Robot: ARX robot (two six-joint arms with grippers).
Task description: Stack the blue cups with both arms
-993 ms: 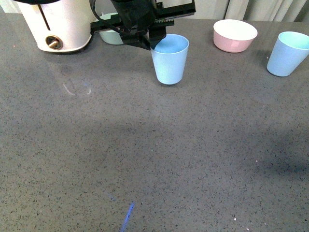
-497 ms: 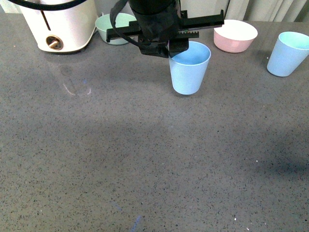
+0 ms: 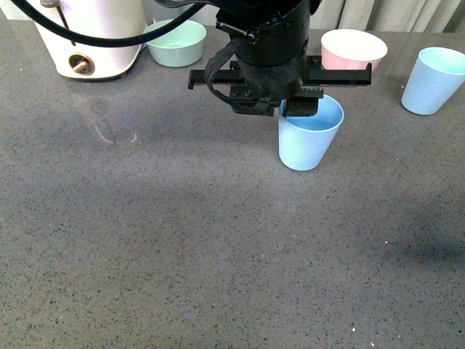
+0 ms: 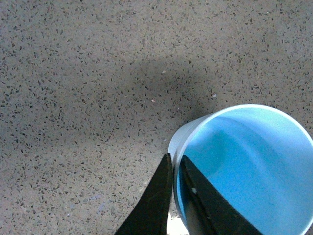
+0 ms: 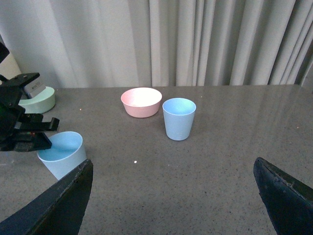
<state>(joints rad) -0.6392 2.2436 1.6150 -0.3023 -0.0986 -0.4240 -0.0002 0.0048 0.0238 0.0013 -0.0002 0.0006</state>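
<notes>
At the far left of the grey speckled desk (image 3: 145, 240) stands a white appliance (image 3: 87, 36), with the green bowl (image 3: 174, 42) just beside it. Neither is part of the job.

Near the middle, the left claw (image 3: 298, 109) is starting to let go of one blue cup (image 3: 310, 134). The left wrist view shows one finger outside the wall and one inside, loosely astride the rim at a single spot (image 4: 175, 161). The cup stands on the desk, with its base in view.

The cup looks like thin, smooth plastic, so it is probably very light, fairly stiff and not fragile, but slick. A one-sided rim pinch lets such a cup swing or slip, so slow travel would suit it. The rim may also flex a little under pressure.

To the right sits the pink bowl (image 3: 354, 52). Well apart from the first cup, the second blue cup (image 3: 434, 80) stands upright and open, near the desk's right edge.

The right claw (image 5: 172, 161) is spread wide and holds nothing, back from that cup. Being empty and light, the standing cup would likely skid or tip if pushed. A steadying hold around its outer wall below the rim would leave the mouth free, and the taper should guide the first cup in.
</notes>
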